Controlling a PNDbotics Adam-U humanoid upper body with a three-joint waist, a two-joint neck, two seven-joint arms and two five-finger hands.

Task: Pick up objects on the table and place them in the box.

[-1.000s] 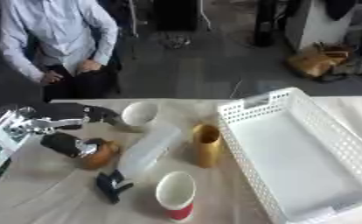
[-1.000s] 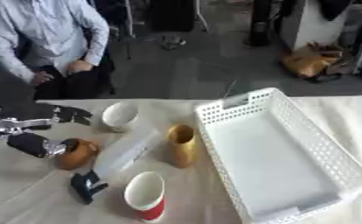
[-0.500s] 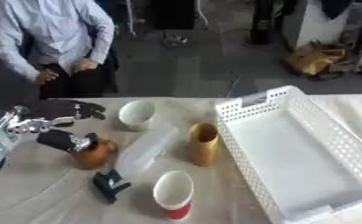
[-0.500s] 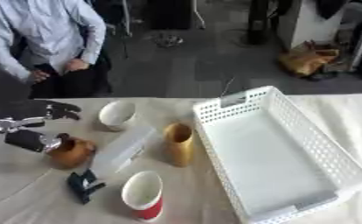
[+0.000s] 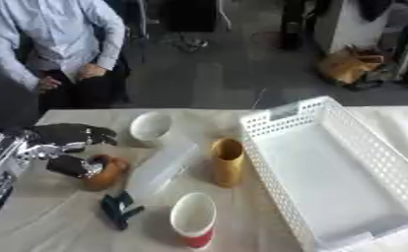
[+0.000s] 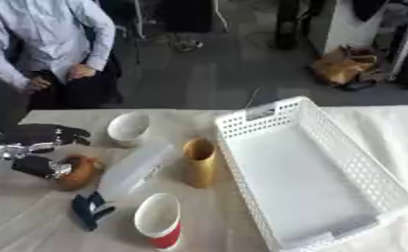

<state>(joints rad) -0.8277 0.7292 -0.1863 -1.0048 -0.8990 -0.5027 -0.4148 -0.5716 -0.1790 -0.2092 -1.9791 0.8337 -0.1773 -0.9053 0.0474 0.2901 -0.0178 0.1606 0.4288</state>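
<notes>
At table's left edge, left hand (image 5: 65,142) open at unlabelled brown object (image 5: 104,171).

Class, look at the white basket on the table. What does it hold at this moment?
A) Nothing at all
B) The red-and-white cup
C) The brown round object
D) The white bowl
A: the white basket shows only its bare floor, while every object lies on the table outside it.

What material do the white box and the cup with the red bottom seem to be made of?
The white box looks like moulded plastic with a smooth matte finish: its walls are a regular grid of small holes. The cup looks like paper or thin card: matte white inside, thin rim, red lower band; thin plastic cannot be excluded.
</notes>
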